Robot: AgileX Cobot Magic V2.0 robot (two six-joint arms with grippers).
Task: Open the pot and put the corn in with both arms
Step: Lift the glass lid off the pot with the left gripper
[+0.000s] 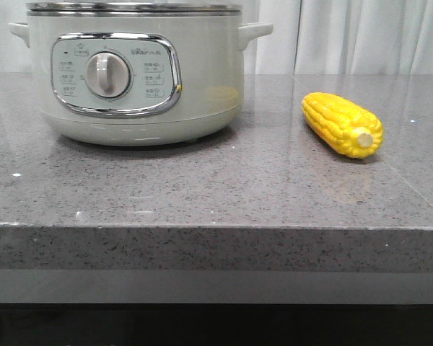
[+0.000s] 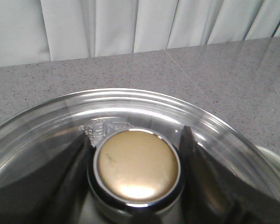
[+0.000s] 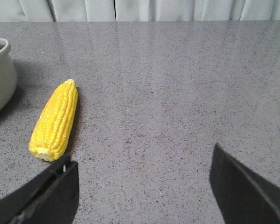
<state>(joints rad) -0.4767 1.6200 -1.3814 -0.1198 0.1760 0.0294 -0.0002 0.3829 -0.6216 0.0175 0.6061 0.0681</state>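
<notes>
The pot stands at the back left of the counter, dial facing me, with its top edge cut off by the front view. In the left wrist view its glass lid lies below my left gripper, whose dark fingers press against both sides of the gold lid knob. The corn lies on the counter to the right of the pot, pale stub toward the front. My right gripper hovers open above bare counter, with the corn just outside its finger on the pot's side. Neither gripper shows in the front view.
The speckled grey stone counter ends in a front edge near me. White curtains hang behind it. A pot side handle sticks out toward the corn.
</notes>
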